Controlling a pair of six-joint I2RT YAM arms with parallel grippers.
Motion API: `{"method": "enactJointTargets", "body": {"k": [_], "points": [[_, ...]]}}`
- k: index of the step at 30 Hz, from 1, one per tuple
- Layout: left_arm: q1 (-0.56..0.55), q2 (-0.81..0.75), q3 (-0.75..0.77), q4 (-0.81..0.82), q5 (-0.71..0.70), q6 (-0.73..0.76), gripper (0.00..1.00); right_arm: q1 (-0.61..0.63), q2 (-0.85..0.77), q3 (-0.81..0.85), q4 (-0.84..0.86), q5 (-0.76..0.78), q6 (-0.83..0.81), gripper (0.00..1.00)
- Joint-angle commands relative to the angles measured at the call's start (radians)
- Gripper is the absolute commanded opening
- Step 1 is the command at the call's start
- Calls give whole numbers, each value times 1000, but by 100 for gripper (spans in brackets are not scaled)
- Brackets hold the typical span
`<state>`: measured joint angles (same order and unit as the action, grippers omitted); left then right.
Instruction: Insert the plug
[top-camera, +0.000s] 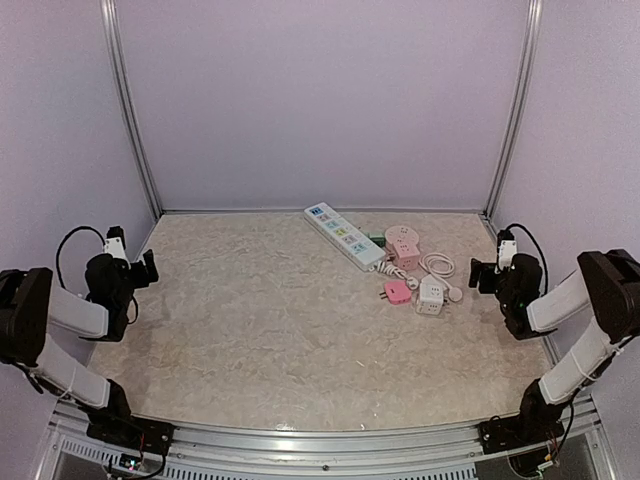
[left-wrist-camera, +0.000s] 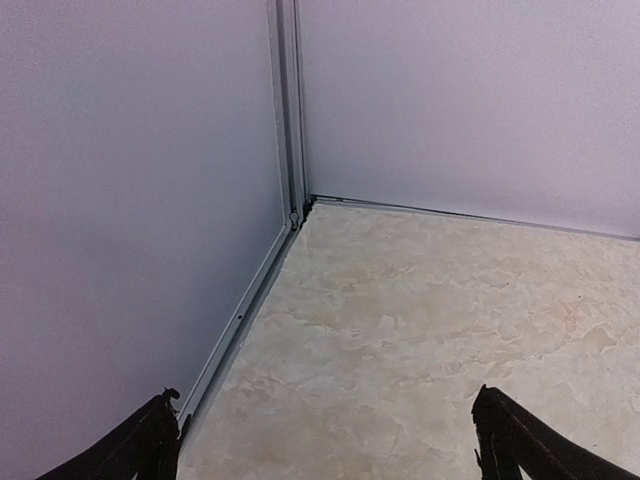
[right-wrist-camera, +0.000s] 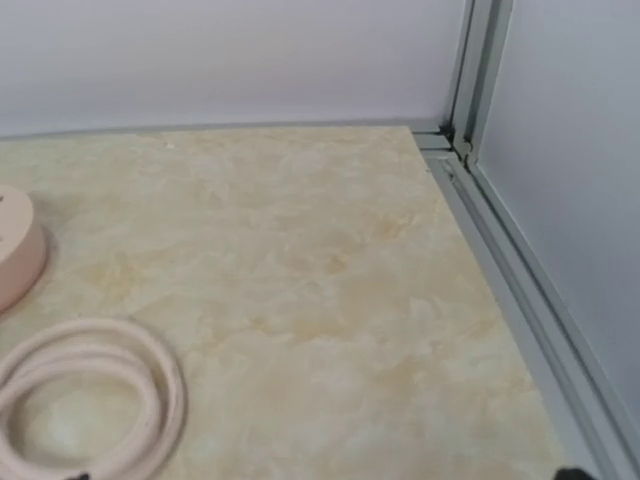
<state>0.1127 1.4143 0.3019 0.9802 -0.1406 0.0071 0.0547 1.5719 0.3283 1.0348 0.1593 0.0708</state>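
1. Plug (top-camera: 397, 291): in the top view a pink one is seen lying on the worktop (top-camera: 250, 330), right of centre. It lies just beside a white adapter (top-camera: 431, 296) and near the end of the strip (top-camera: 343, 236). Which piece is meant cannot be told for certain. A pink socket (top-camera: 403, 243) and a coiled cord (top-camera: 438, 265) lie just behind.
2. The left arm (top-camera: 75, 312) is parked at the left edge, well apart from the cluster, while the right arm (top-camera: 560, 300) is near it. Both sets of jaws are spread wide, and nothing is held.
3. In the left wrist view only bare worktop and a wall corner are shown between the wide-set fingers (left-wrist-camera: 135, 450). No plug is seen.
4. In the right wrist view the cord and the socket's rim are caught at the left. The plug is out of view, and the jaws barely show at the bottom edge.
5. Likely risks:
   - The pieces are crowded, so a neighbour could be nudged or the cord snagged on approach.
   - The strip is unheld and lies at a slant. It could slide under pressure, or the prongs could be misaligned.
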Motion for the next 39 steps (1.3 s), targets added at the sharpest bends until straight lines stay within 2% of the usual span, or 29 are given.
{"method": "enactJointTargets", "body": {"k": [1, 6, 9, 11, 13, 15, 17, 21, 24, 26, 28, 30, 35, 39], "points": [[6, 11, 11, 18, -15, 1, 99, -6, -152, 220, -417, 15, 36, 100], [1, 12, 11, 21, -25, 2, 99, -4, -146, 484, -791, -353, 154, 97], [6, 9, 24, 15, -19, -1, 99, 45, -78, 641, -922, -581, 229, 99], [34, -54, 165, -311, -14, -30, 99, 149, -36, 751, -1015, -537, 206, 99], [60, -69, 420, -705, -4, 25, 99, 262, 36, 887, -1163, -398, 157, 100], [80, -32, 622, -932, 19, 116, 99, 346, 146, 1053, -1321, -291, 133, 100], [111, -9, 760, -1145, 159, 173, 99, 405, 276, 1225, -1466, -230, 116, 100], [145, -57, 851, -1374, 451, 236, 99, 468, 576, 1649, -1744, -202, 77, 100], [101, -93, 897, -1527, 473, 304, 99, 483, 856, 2009, -1985, -124, 67, 100], [51, -83, 946, -1641, 447, 359, 99, 486, 985, 2192, -2074, -52, 72, 100], [-1, -71, 973, -1734, 429, 404, 99, 486, 1042, 2246, -2076, -11, 72, 100], [-57, -66, 985, -1781, 423, 437, 99, 487, 1046, 2204, -2053, -5, 85, 100], [-136, -71, 988, -1807, 418, 491, 99, 499, 1013, 2016, -1977, -82, 113, 99], [-172, -40, 999, -1809, 359, 489, 99, 532, 1027, 1991, -1956, -66, 102, 99]]}}
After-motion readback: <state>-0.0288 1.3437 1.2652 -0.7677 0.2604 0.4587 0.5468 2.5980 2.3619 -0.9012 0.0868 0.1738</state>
